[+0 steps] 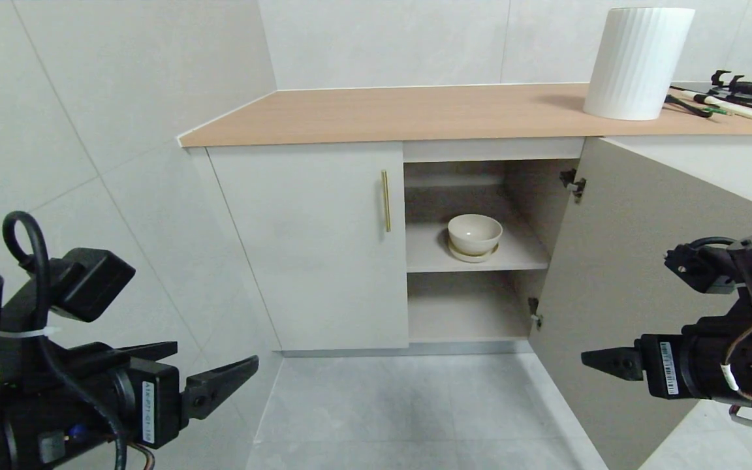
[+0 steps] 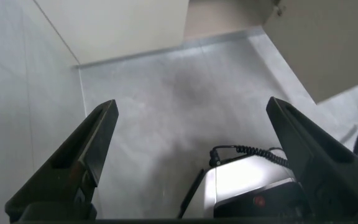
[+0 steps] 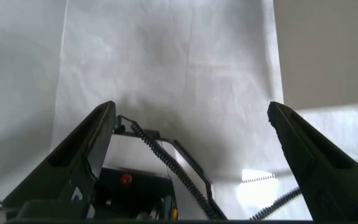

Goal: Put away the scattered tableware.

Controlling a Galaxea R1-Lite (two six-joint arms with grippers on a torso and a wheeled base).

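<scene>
1. Left gripper (image 1: 216,354): lower left of the head-view frame, over the grey tiled floor (image 1: 415,405). Jaws spread wide, nothing between them.
2. Right gripper (image 3: 191,107): lower right of the frame, in front of the open grey cabinet door (image 1: 611,274). Jaws also wide apart and empty.
3. Cream round ceramic bowl (image 1: 474,234): frame centre, upright on a small cream saucer (image 1: 473,254), on the upper shelf (image 1: 519,258) of the open cabinet compartment. Well apart from both grippers.
4. Lower shelf (image 1: 467,313) sits directly under it.
5. Left cabinet door (image 1: 311,248) is closed; slim brass bar handle (image 1: 386,200) runs along its right edge.
6. Light wooden countertop (image 1: 415,111) runs across the upper frame. A white ribbed cylindrical container (image 1: 637,62) stands upright on it at upper right, with a few long-handled utensils (image 1: 728,104) lying just beside it at the far right edge.
</scene>
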